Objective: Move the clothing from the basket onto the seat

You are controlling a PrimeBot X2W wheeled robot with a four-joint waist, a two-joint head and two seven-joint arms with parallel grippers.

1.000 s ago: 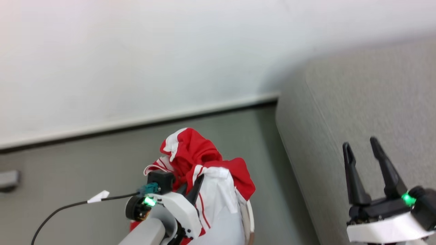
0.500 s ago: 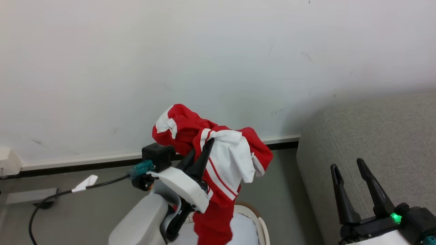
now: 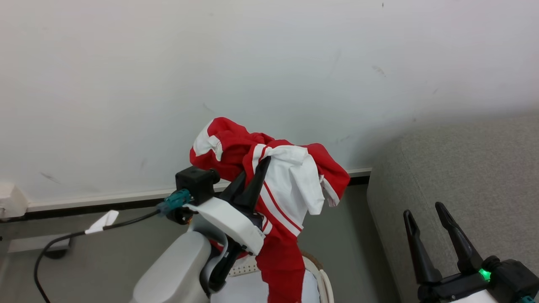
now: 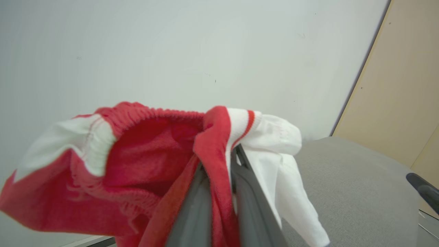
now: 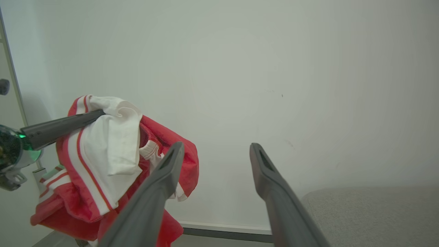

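The left gripper was clamped on the bright red fabric garment with white stripes and white panels, its 2 long dark fingers pressed together with a fold of the cloth pinched between them, as the left wrist view showed. The garment was lifted in front of the plain white wall. It bunched over the fingertips, with a white panel drooping on the side toward the sofa. Its red lower length hung down over the small cream-white plastic basket with a brown rim edge and perforated wall and ran off the bottom of the head view, so I could not tell whether it touched the basket. A pale bluish-white cloth lay inside the basket.

The large grey upholstered sofa of coarse woven fabric stood to the right of the basket on the grey floor, and the garment was well apart from it.

The right gripper hung over the sofa's front edge with its 2 fingers spread wide and nothing between them. In the right wrist view the garment hung to the left, just beyond that gripper's left finger.

A black cable carrying a white tag trailed from the left wrist toward the floor.
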